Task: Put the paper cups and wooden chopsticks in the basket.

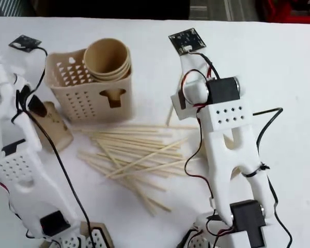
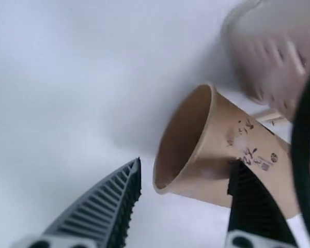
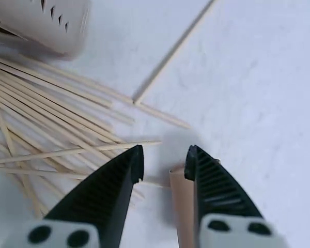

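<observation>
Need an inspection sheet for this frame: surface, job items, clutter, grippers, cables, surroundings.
Surface: white table, no spills seen.
Job's things: basket upright, with stacked paper cups inside it. One loose cup lies on its side beside the basket. The chopsticks lie in a scattered pile on the table in front of the basket.
Clutter: brown piece at the near edge, cannot tell what.
Grippers: left gripper open at the loose cup's mouth end. Right gripper open, low at the pile's edge, with a tan strip beside one of its fingers.
Cables: black cable crosses the table by the loose cup; red and black leads run along the arms.
Surroundings: dark and red shapes beyond the far edge.
</observation>
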You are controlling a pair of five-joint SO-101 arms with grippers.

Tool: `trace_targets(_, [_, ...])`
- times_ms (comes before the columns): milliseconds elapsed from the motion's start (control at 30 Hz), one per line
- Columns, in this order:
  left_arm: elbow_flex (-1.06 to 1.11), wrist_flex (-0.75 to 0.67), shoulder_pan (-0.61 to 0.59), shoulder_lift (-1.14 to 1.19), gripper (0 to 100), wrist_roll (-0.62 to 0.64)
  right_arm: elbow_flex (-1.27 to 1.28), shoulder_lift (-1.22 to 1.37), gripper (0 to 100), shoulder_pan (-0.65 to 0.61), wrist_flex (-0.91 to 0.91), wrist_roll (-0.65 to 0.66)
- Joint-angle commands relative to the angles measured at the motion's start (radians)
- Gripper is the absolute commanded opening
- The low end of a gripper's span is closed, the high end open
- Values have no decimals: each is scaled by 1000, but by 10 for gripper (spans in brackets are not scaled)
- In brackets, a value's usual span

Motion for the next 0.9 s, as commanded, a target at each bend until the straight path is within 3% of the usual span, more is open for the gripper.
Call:
trace_targets(0, [-28, 14, 24, -4, 237, -29, -5, -41, 139, 12, -15, 9])
trace_targets(267, [198, 14, 45, -15, 146, -166, -5, -41, 139, 12, -15, 9])
trace_targets(533, [226, 14, 41, -16, 23, -175, -5, -41, 139, 12, -15, 9])
trace_targets(867, [232, 14, -22, -189, 22, -167, -5, -41, 139, 12, -15, 9])
